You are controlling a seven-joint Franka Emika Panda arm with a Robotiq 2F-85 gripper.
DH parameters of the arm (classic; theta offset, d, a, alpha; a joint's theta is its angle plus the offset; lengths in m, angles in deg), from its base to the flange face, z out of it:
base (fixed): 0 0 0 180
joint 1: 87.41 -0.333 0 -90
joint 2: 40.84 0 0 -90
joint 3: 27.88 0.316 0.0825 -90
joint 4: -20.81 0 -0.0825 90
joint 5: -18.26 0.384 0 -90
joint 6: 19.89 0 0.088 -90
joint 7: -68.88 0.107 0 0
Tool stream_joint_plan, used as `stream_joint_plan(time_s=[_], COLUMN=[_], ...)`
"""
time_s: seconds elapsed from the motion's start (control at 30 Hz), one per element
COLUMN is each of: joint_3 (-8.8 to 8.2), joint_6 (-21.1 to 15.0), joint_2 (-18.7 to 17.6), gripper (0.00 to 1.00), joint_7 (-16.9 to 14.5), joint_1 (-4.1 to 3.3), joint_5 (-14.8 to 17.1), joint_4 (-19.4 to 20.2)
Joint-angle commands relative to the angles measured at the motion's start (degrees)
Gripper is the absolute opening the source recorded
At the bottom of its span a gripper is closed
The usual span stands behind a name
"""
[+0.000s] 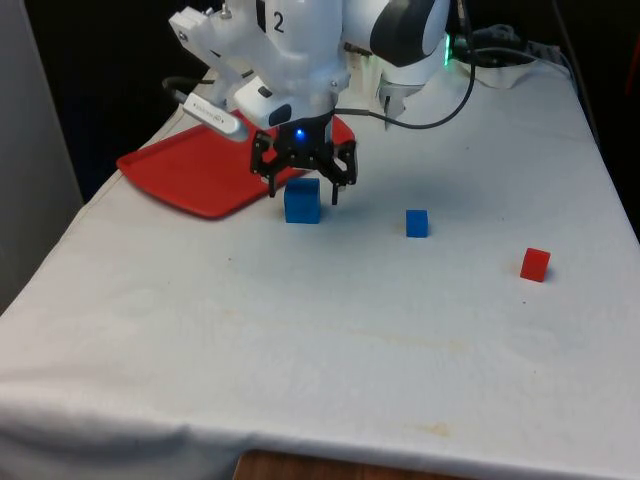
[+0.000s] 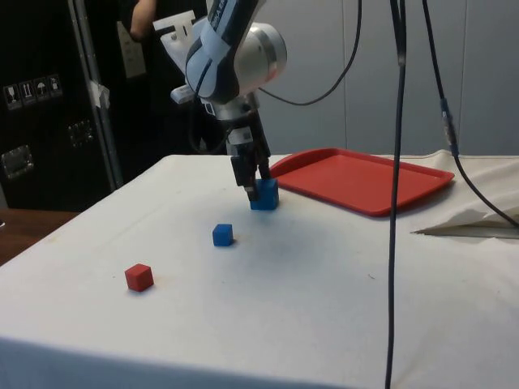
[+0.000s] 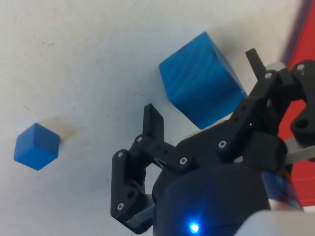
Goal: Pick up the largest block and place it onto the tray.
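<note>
A table (image 1: 330,340) under a white cloth is carrying a red tray (image 1: 200,170) at the front view's left. Sitting directly on the cloth are a large blue block (image 1: 302,200) just beside the tray, a small blue block (image 1: 417,223), and a small red block (image 1: 535,264) further toward the front view's right.

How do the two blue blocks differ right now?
Size: the large blue block is clearly bigger than the small blue block. Position: the large one sits beside the red tray; the small one lies farther from it, nearer the red block. State: the open gripper hovers just over the large one; the small one stands alone. Both are blue cubes resting on the cloth.
</note>
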State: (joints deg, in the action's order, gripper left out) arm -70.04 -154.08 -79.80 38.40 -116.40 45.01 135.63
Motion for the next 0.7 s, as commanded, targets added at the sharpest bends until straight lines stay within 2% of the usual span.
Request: stream_joint_plan(time_s=[0.0,0.07,0.1,0.13,0.17,0.2,0.23,0.27,0.33,0.4,0.43,0.47,0.67], joint_3=[0.29,0.29,0.0,0.29,0.29,0.29,0.29,0.29,0.29,0.29,-0.06,0.29,0.29], joint_6=[0.0,0.0,0.0,0.0,0.0,0.0,0.0,0.0,0.0,0.0,0.1,0.1,0.1], joint_2=[-0.2,-0.2,-0.1,-0.3,-0.3,-0.3,-0.3,-0.3,-0.3,-0.3,-0.2,-0.3,-0.3], gripper=[1.0,1.0,1.0,1.0,0.97,0.89,0.79,0.56,0.28,0.06,0.0,0.0,0.0], joint_7=[-0.3,-0.3,0.0,-0.3,-0.3,-0.3,-0.3,-0.3,-0.3,-0.3,0.0,-0.3,-0.3], joint_1=[0.4,0.4,0.06,0.4,0.4,0.4,0.4,0.4,0.4,0.4,0.06,0.4,0.4], joint_5=[0.3,0.3,0.1,0.3,0.3,0.3,0.4,0.4,0.4,0.4,0.1,0.4,0.5], joint_4=[-0.2,-0.2,0.0,-0.2,-0.2,-0.2,-0.2,-0.2,-0.2,-0.2,0.0,-0.2,-0.2])
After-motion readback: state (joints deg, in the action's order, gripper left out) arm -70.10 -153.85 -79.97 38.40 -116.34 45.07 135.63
